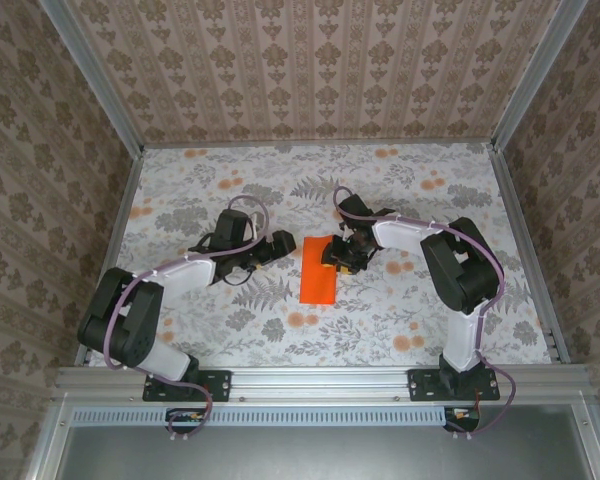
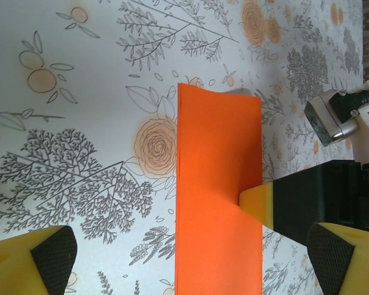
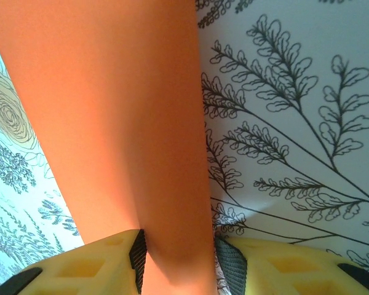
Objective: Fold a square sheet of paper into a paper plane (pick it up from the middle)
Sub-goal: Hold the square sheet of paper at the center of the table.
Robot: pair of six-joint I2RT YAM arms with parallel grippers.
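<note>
The square sheet of paper (image 1: 318, 270) lies flat on the printed table, folded to a long bright orange rectangle (image 2: 218, 184). My right gripper (image 1: 338, 255) is at the sheet's right edge. A strip of the paper (image 3: 111, 92) runs between its two pads, but the gripper (image 3: 177, 264) is partly open, not shut on that edge. One yellow fingertip (image 2: 257, 203) presses a small dent into the sheet. My left gripper (image 1: 278, 245) hovers just left of the paper, wide open (image 2: 190, 255) with nothing held. No folded dart is in view.
The floral printed table surface (image 1: 230, 190) stretches around the sheet, with patterned walls on three sides. Metal rails (image 1: 520, 230) border the table's edges. Both arms reach in from the near edge toward the middle.
</note>
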